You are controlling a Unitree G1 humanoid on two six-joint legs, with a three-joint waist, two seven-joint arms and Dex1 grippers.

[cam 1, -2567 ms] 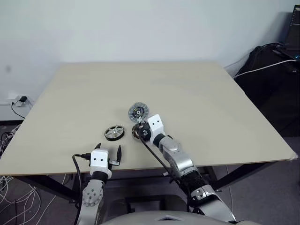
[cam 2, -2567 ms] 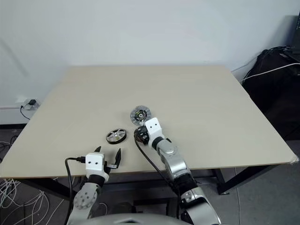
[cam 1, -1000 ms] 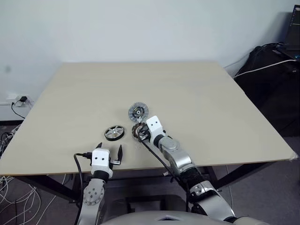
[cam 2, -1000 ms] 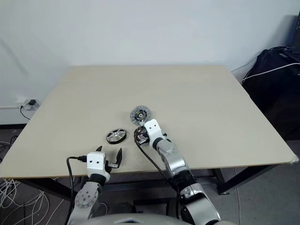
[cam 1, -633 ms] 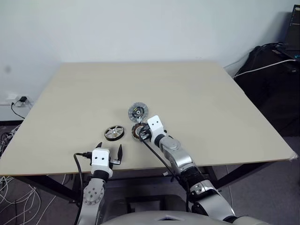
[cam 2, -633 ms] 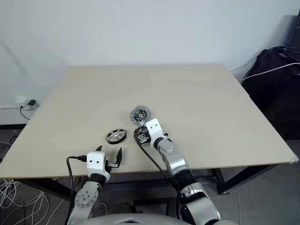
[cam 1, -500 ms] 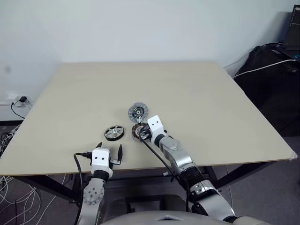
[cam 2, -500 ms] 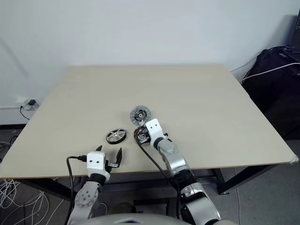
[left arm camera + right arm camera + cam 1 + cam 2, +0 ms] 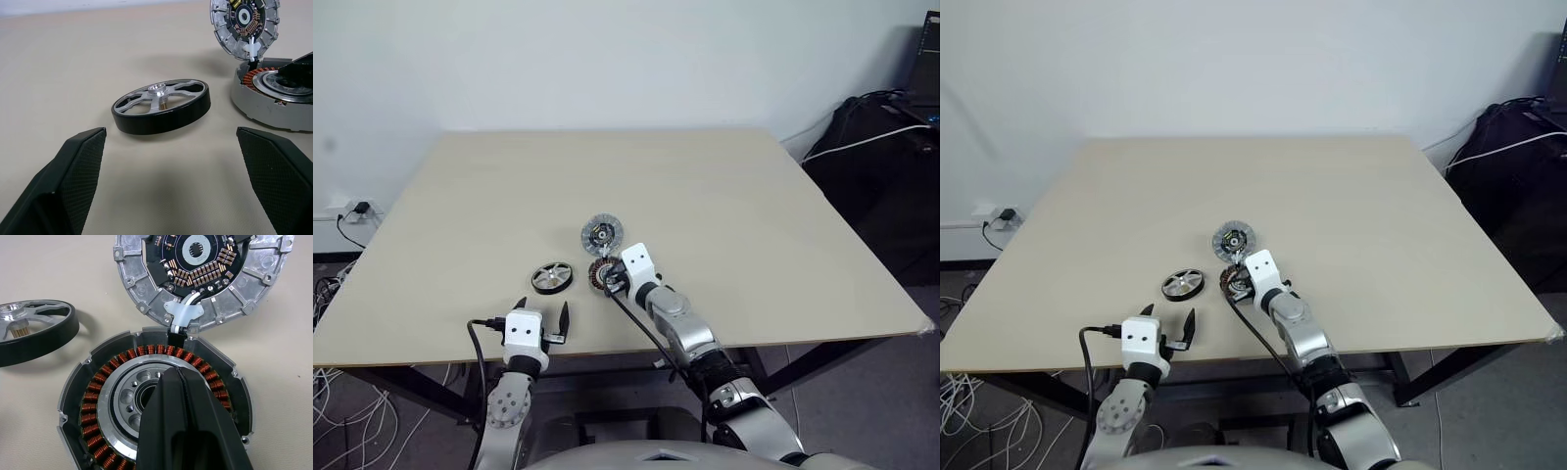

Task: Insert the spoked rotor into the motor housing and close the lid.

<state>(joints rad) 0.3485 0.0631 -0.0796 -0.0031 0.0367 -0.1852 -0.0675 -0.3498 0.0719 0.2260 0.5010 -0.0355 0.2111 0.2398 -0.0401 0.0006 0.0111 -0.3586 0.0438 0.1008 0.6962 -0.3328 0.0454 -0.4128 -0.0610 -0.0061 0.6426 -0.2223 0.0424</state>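
The spoked rotor [image 9: 552, 277], black-rimmed with silver spokes, lies flat on the table left of the motor housing [image 9: 600, 272]. My left gripper [image 9: 540, 313] stands open near the table's front edge, a short way in front of the rotor [image 9: 161, 105], with nothing between its fingers. Copper windings ring the housing [image 9: 98, 387], and my right gripper [image 9: 173, 374] is shut with its tips over the silvery centre. The lid [image 9: 200, 269] stands tilted up just beyond the housing, circuit side towards me, joined to it by a white wire.
The beige table [image 9: 724, 196] is bare apart from these parts. A black bag with cables [image 9: 881, 147] sits off the table's right side. A wall socket and cables [image 9: 352, 211] are at the left, below table level.
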